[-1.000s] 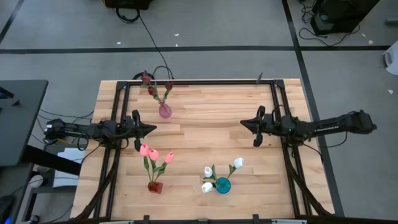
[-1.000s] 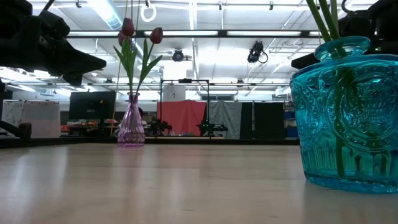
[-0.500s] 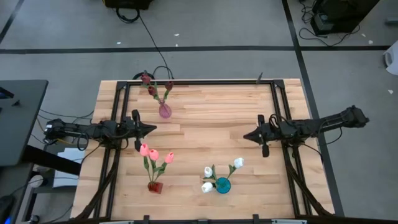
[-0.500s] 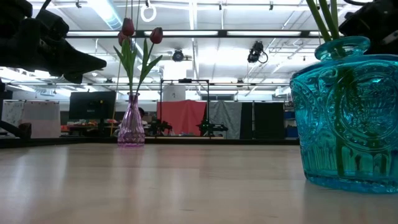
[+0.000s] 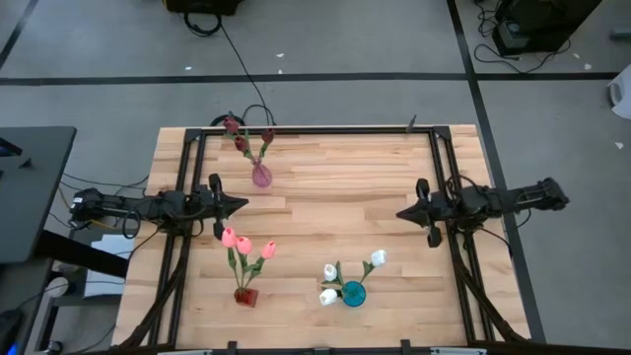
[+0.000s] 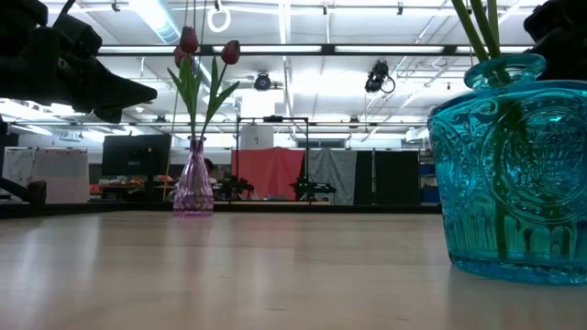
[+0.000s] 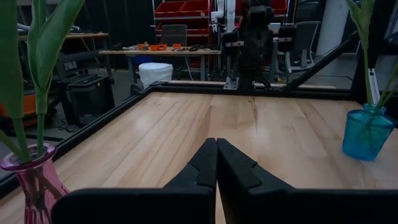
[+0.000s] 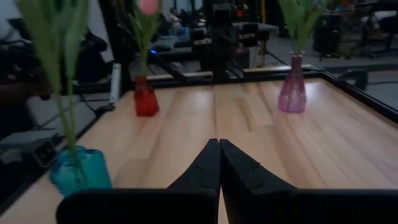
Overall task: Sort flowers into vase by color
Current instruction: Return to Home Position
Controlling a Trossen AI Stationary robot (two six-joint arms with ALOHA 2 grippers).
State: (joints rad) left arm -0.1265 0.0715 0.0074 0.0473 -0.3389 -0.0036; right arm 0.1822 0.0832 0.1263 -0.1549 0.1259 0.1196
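I log left gripper [image 5: 243, 204] and right gripper [image 5: 400, 213] closed, empty, well apart; pink flowers [image 5: 244, 244] in red vase [image 5: 245, 295], white flowers [image 5: 330, 271] in blue vase [image 5: 353, 293], maroon flowers [image 5: 234, 124] in purple vase [image 5: 261, 177].

High camera: overhead, facing straight down, far enough to take in the whole desk [image 5: 325, 168] and the floor around it. Low camera: at desk-top level, very near the blue vase [image 6: 514, 174], facing level across to the purple vase [image 6: 193, 183] and the room. Wrist cameras: low over the desk, facing each other across it. All four views share the blue and purple vases; the red vase [image 8: 145, 98] shows in the right wrist and high views.
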